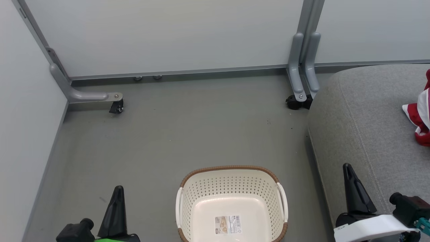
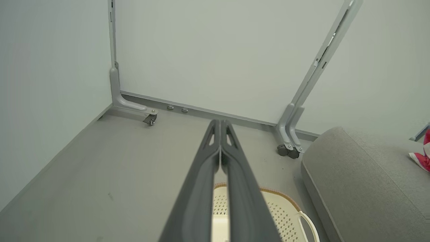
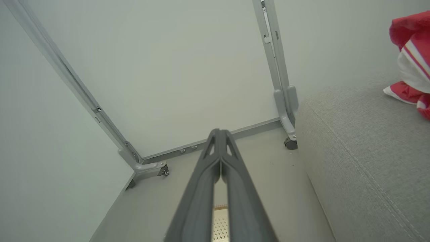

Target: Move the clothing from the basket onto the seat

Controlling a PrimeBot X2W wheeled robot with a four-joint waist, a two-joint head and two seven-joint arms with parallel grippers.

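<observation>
The cream basket (image 1: 231,188) with a brown woven rim stands on the floor at the bottom centre, with only a label sticker inside. Red and white clothing (image 1: 421,112) lies on the grey seat (image 1: 369,134) at the right edge. My left gripper (image 1: 117,193) hangs left of the basket, shut with nothing in it. My right gripper (image 1: 349,171) is over the seat's left edge, right of the basket, shut and holding nothing. The left wrist view has the left gripper (image 2: 220,126), basket (image 2: 285,210), seat (image 2: 362,178) and clothing (image 2: 422,158). The right wrist view has the right gripper (image 3: 219,134), seat (image 3: 362,151) and clothing (image 3: 411,64).
Pale partition panels close off the back and left. Their grey feet with black castors stand on the grey floor (image 1: 188,134) at back left (image 1: 116,107) and beside the seat's corner (image 1: 297,101).
</observation>
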